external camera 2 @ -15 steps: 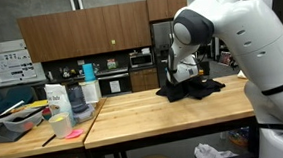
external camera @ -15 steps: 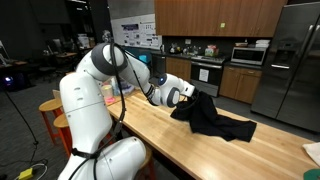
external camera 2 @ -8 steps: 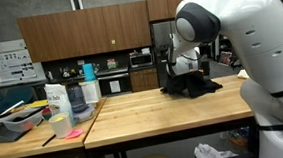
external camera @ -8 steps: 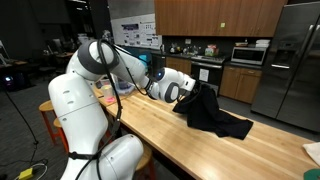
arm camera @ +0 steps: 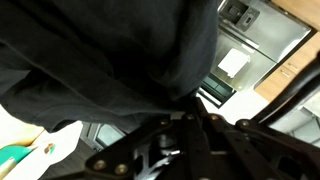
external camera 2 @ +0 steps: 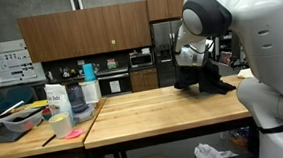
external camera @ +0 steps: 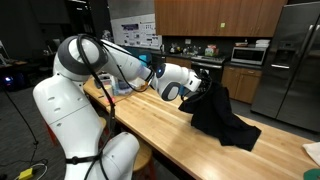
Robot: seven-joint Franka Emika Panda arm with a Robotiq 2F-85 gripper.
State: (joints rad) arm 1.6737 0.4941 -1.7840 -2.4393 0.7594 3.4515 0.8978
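- Black cloth [external camera: 221,116] hangs from the claw [external camera: 194,92], its upper part gathered and raised. Its lower end trails on the wooden surface [external camera: 150,128].
- In both exterior views the black cloth [external camera 2: 203,80] sits toward the end of the surface [external camera 2: 154,116] opposite the containers [external camera 2: 62,113], which crowd the other end. It lies closer to the back edge than the front.
- The wrist view shows the claw [arm camera: 189,118] with its fingers drawn close together on a pinched fold of the cloth [arm camera: 100,50], which fills most of that picture. It looks closed on the fabric with no gap showing.
- By my reading, the step in hand is a lift. One bunched part is up and the rest drapes down, with a tail lying on the wood.
- A next move would call for a firm pinch, since soft fabric can slip out of a thin grip. It would also need enough height for the trailing end to clear the surface, or a slow drag so the tail does not catch.
- Any travel should stay clear of the far edge beside the refrigerator [external camera: 296,60], where loose cloth could slide off.
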